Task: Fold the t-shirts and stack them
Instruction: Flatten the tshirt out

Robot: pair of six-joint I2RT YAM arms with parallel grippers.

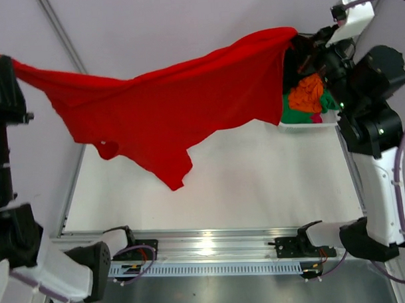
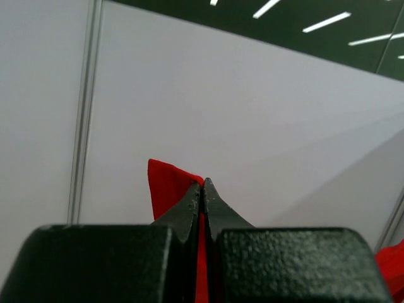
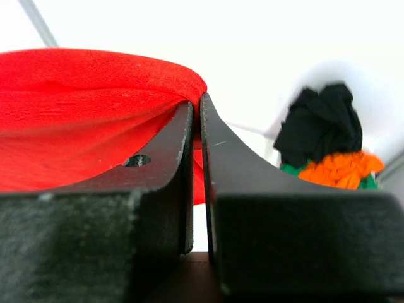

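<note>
A large bright red t-shirt (image 1: 167,106) hangs stretched in the air above the table between both arms. My left gripper (image 1: 5,65) is shut on its left end, high at the far left. The left wrist view shows red cloth (image 2: 165,186) pinched between the closed fingertips (image 2: 202,183). My right gripper (image 1: 297,36) is shut on the shirt's right corner, up by the basket. In the right wrist view the red cloth (image 3: 88,120) bunches at the closed tips (image 3: 197,101). More t-shirts, black (image 3: 322,126), orange (image 1: 307,93) and green (image 1: 296,115), lie piled in the basket.
The white plastic basket (image 1: 308,125) stands at the table's far right corner, close under my right arm. The white table top (image 1: 257,183) lies below the hanging shirt. A metal rail (image 1: 212,247) with both arm bases runs along the near edge.
</note>
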